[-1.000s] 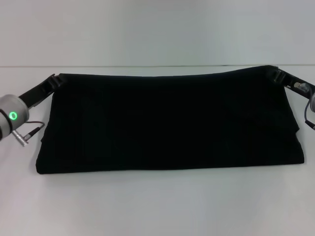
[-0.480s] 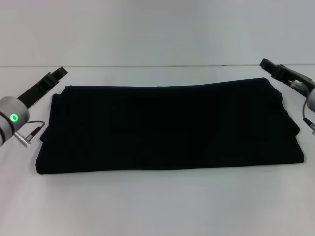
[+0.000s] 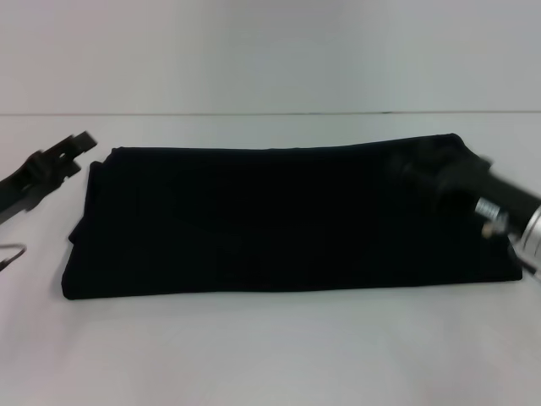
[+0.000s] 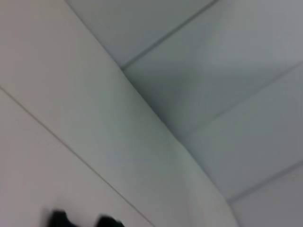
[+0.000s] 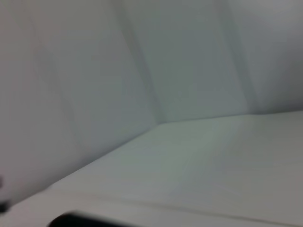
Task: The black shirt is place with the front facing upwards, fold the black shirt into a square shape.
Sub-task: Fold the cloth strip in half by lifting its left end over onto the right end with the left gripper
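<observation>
The left gripper [image 3: 82,140] hangs just beside the far left corner of the black shirt [image 3: 279,216], apart from the cloth, its fingers released and holding nothing. The right gripper [image 3: 414,165] is above the far right part of the shirt; whether its fingers are parted I cannot tell. The shirt lies folded into a wide band on the white table [image 3: 270,347].

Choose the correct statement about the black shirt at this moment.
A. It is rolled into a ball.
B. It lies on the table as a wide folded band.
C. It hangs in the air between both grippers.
B: the black shirt lies flat on the white table, and the left gripper is beside it.
</observation>
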Robot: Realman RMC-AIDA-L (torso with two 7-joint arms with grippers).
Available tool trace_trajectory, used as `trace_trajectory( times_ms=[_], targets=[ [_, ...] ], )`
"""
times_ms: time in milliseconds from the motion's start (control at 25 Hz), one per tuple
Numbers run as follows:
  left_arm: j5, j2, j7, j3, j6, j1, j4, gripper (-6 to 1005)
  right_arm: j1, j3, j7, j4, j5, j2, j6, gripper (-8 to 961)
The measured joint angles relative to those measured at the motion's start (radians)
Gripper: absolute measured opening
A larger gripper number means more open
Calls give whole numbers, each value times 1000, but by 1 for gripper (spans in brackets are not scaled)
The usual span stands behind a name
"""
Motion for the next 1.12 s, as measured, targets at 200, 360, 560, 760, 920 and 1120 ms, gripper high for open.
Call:
trace_trajectory(
  times_ms=[200, 360, 560, 760, 920, 1120],
  targets=[
    [3, 31, -107, 25, 205, 105, 51, 772, -51, -118, -163, 17, -11, 7, -139, 648],
    [52, 37, -227, 28, 296, 173, 98, 835, -57, -186, -209, 59, -11, 7, -141, 655],
    [137, 37, -342, 25, 314, 214, 127, 886, -48, -237, -288, 122, -11, 9, -105, 723],
    [210, 29, -396, 20, 307, 229, 131, 891, -46, -239, -334, 151, -8, 12, -86, 806],
    [216, 29, -429, 21, 267, 226, 125, 890, -46, -244, -337, 152, -10, 12, -82, 837],
    [234, 30, -493, 29, 225, 216, 119, 890, -47, -251, -356, 157, -11, 12, -63, 836]
  ],
)
